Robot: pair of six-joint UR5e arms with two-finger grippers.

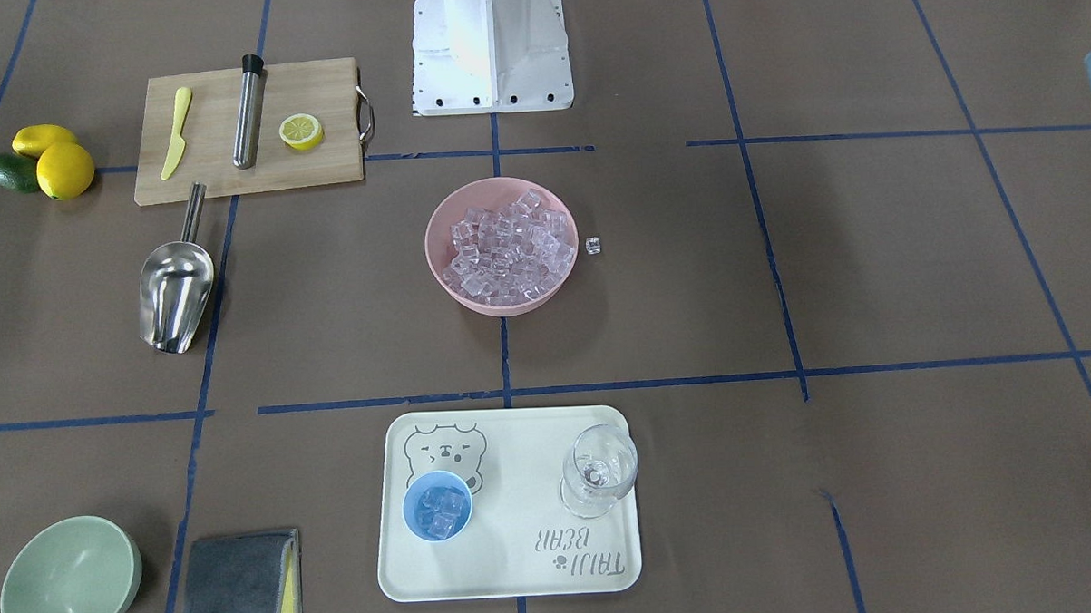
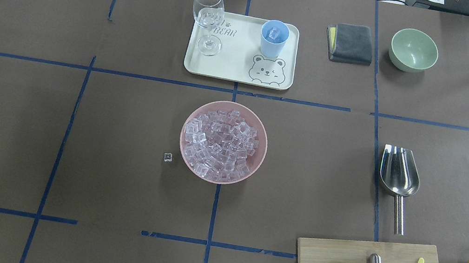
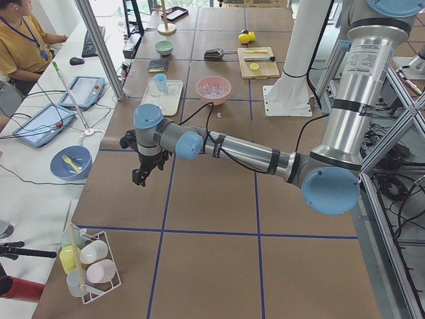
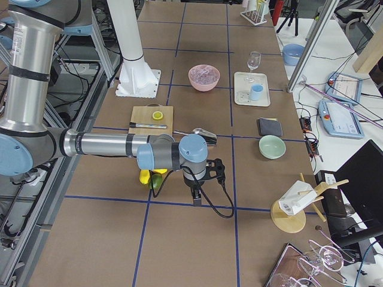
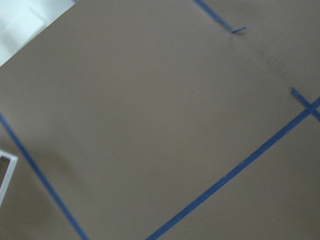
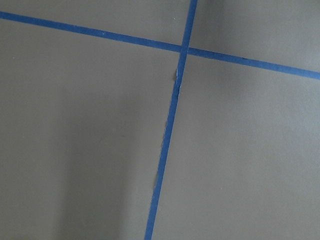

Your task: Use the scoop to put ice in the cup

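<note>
Lying open side up on the desk (image 1: pixel 345 286), the scoop (image 1: pixel 175 297) sits just beside the wooden cutting board (image 1: pixel 323 169), its thin handle pointing at the board's edge. The cup (image 2: pixel 271 47) stands upright on the cream tray (image 1: pixel 518 571) with a few clear cubes inside it, well apart from the scoop. A stemmed glass (image 1: pixel 598 472) stands on the same tray. Most of the ice (image 1: pixel 507 244) is heaped in the pink bowl (image 1: pixel 500 306) at the desk's middle, between the tray and the robot's base, and one stray cube (image 1: pixel 593 245) lies on the desk just beside the bowl. The left end effector (image 3: pixel 141 174) hangs over bare desk toward the robot's left end, and the right end effector (image 4: pixel 196 194) over bare desk toward the other end, both well apart from the scoop. The left one is open; whether the right one is open or closed I cannot tell from these side views. Both wrist cameras show brown surface and blue tape lines (image 6: pixel 170 125), the left one also some white at its edges.
</note>
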